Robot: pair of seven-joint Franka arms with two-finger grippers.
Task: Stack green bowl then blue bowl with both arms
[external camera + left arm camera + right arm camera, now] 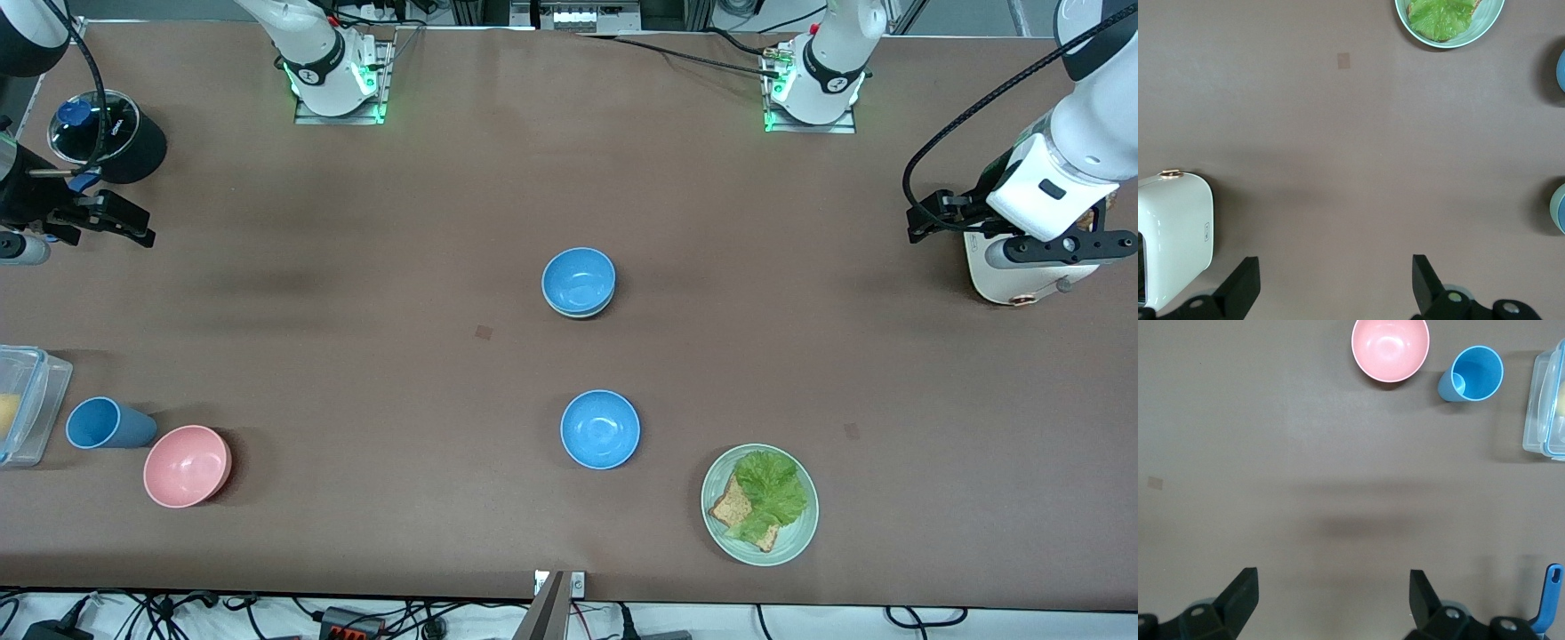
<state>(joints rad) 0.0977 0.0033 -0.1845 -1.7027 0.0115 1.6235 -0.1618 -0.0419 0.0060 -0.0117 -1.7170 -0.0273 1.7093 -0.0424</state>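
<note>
The pale green plate (794,544) with lettuce (773,484) and toast (733,508) lies nearest the front camera, close to the table's front edge and toward the left arm's end. A lone blue bowl (600,429) sits farther from the camera than the plate, near the table's middle, apart from the plate, with bare table all round it.

Farther again from the camera stands the stack: a second blue bowl (578,279) nested in the green bowl (582,312), of which only a thin pale rim shows beneath the blue rim. The stack is well apart from the lone blue bowl, with open surface on every side.

Toward the right arm's end, near the front edge, a pink bowl (187,466) sits just beside a blue cup (105,423), and a clear plastic container (25,404) lies at the table's end edge. A black pot with a glass lid (102,133) stands farther from the camera at that same end.

The left gripper (923,216) hangs over the left arm's end of the table, beside a white toaster (1000,276); its fingers (1239,290) are spread wide and hold nothing. The right gripper (120,220) hangs over the right arm's end, near the pot; its fingers (1239,599) are likewise spread and empty. A broad stretch of bare table separates each gripper from the bowls
</note>
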